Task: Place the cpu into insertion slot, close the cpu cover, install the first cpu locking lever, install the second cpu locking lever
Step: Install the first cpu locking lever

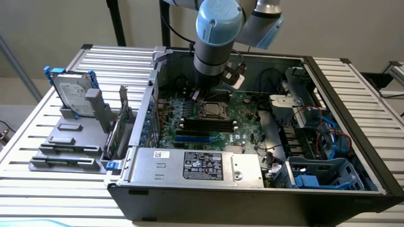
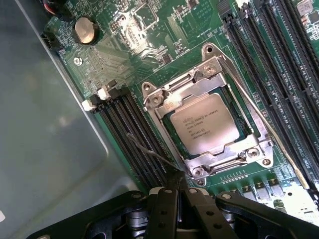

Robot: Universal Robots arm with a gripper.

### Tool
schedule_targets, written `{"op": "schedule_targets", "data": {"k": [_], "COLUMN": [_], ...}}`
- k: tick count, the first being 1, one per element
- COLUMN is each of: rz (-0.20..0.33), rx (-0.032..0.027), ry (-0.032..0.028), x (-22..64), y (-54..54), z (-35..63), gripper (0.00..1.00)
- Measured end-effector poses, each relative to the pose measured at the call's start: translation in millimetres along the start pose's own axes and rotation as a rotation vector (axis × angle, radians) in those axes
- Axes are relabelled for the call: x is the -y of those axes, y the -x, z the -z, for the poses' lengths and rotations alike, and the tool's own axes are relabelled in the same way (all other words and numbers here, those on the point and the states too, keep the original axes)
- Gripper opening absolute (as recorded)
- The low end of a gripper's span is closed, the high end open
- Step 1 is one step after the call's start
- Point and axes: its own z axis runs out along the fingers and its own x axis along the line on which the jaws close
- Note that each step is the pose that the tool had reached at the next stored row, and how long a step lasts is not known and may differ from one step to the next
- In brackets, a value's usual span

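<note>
The small, square, silvery-beige cpu (image 2: 202,124) sits in the black, metal-rimmed insertion slot (image 2: 168,130) on the green circuit board (image 2: 149,45). The thin silvery cut-out cpu cover (image 2: 199,87) is folded down over its edges. The black fingers (image 2: 167,211) are pressed together, their tips just beside the socket's corner. A thin wire locking lever (image 2: 149,149) slants across the long black memory slots (image 2: 127,124) toward those tips.

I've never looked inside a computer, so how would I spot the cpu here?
Inside the open black computer case, find the green circuit board. Near its middle a silvery frame, the cpu cover, rings the cpu: a pale square metal plate with printed text, unlike the long black memory slots flanking it.
</note>
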Motion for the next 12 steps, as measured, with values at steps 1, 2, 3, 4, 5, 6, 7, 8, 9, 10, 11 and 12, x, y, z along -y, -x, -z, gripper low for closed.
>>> {"op": "schedule_targets", "data": {"k": [1, 2, 3, 4, 5, 6, 7, 8, 9, 10, 11, 12], "rz": [0.000, -0.001, -0.001, -0.002, -0.002, -0.003, -0.003, -0.004, -0.004, -0.005, -0.005, -0.006], "rx": [0.0006, 0.0014, 0.0020, 0.0027, 0.0036, 0.0045, 0.0052, 0.0061, 0.0070, 0.0074, 0.0083, 0.0092], "ry": [-0.0007, -0.0016, -0.0025, -0.0035, -0.0046, -0.0056, -0.0069, -0.0080, -0.0090, -0.0098, -0.0108, -0.0117], "x": [-0.7, -1.3, -1.7, -1.9, -1.9, -1.8, -2.0, -2.1, -2.3, -2.7, -3.5, -4.4], "y": [-0.5, -1.0, -1.5, -1.9, -2.2, -2.5, -2.8, -3.1, -3.5, -3.9, -4.3, -4.8], "z": [-0.1, -0.2, -0.4, -0.7, -0.9, -1.2, -1.5, -1.6, -1.8, -2.0, -2.1, -2.1], "gripper": [0.11, 0.11, 0.11, 0.11, 0.11, 0.11, 0.11, 0.11, 0.11, 0.11, 0.11, 0.11]}}
